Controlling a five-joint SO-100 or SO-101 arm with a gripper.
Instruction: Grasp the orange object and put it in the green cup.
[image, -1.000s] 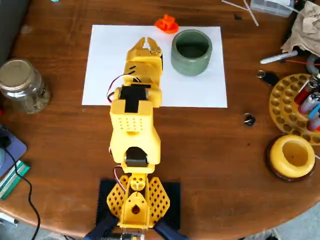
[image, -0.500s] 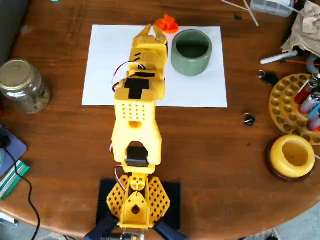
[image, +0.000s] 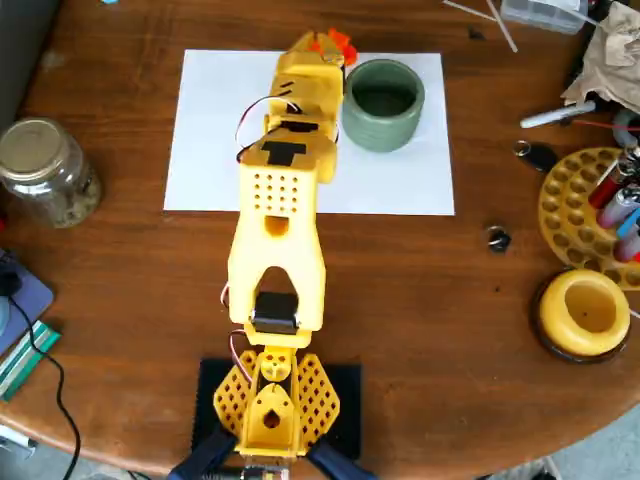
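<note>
The yellow arm (image: 280, 200) stretches from its base up across the white paper (image: 210, 130) on the brown counter (image: 420, 290). Its jaws reach the paper's top edge, just left of the green cup (image: 383, 104), and are hidden under the arm's own body, so how they stand cannot be told. The orange object (image: 340, 42) peeks out at the arm's tip, just up and left of the cup and largely covered. The cup stands upright on the paper, its dark inside showing.
</note>
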